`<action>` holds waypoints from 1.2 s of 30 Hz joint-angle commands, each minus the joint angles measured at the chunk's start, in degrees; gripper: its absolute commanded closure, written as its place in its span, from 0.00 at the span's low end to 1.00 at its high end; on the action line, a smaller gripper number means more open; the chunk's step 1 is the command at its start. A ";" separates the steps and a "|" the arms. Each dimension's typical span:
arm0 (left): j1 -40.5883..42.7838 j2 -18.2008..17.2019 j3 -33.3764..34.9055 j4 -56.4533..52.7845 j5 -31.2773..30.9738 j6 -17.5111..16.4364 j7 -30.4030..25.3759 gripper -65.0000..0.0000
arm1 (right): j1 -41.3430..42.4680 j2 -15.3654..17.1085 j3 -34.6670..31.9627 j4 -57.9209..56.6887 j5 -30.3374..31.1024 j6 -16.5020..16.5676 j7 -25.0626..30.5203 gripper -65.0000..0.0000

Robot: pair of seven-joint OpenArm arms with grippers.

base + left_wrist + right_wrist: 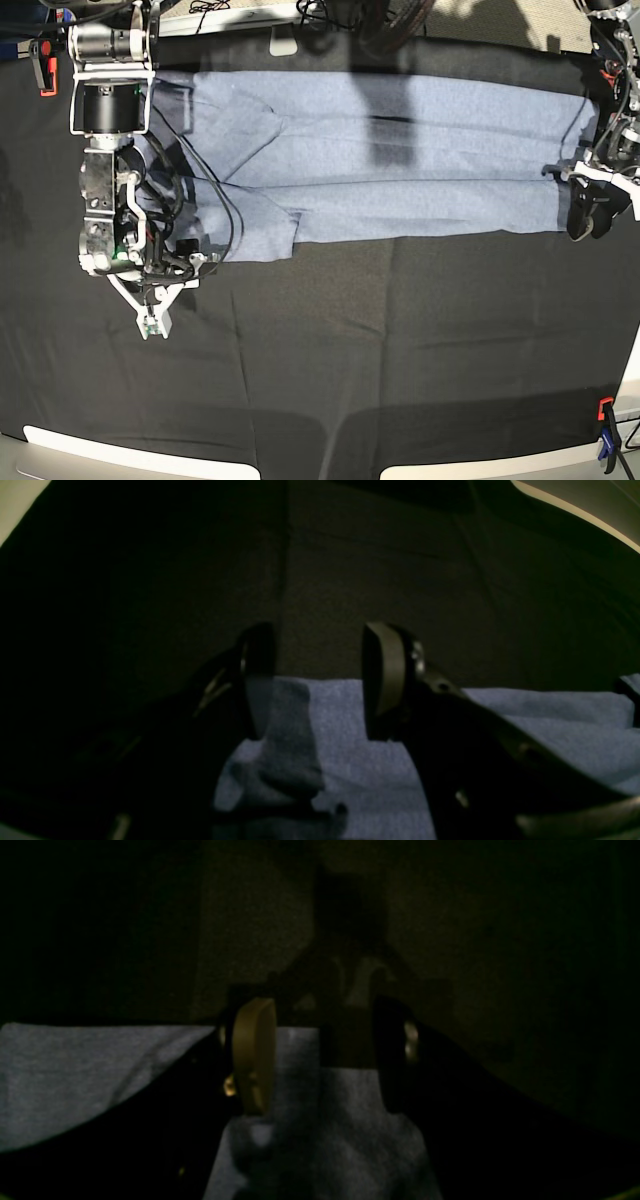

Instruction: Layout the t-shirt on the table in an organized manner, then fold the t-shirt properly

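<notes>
The light blue-grey t-shirt (400, 150) lies spread sideways across the far half of the table (400, 350), in a long band with a crease along its length. No lettering shows. My left gripper (591, 218) is open at the shirt's right edge. In the left wrist view it (320, 680) straddles the shirt's hem (340, 740), with black cloth beyond. My right gripper (153, 322) is open over the shirt's lower left corner. In the right wrist view it (322, 1057) has the shirt (340, 1120) under its fingers.
An orange clamp (45, 60) sits at the far left edge. An orange and blue clamp pair (607, 440) sits at the near right edge. Cables and equipment lie beyond the table's far edge. Black cloth covers the near half of the table.
</notes>
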 commanded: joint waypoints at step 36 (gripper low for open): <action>-0.48 -0.96 -0.37 1.01 -1.16 -0.09 -1.62 0.60 | 0.11 -0.61 0.31 -2.97 4.46 0.15 -5.03 0.60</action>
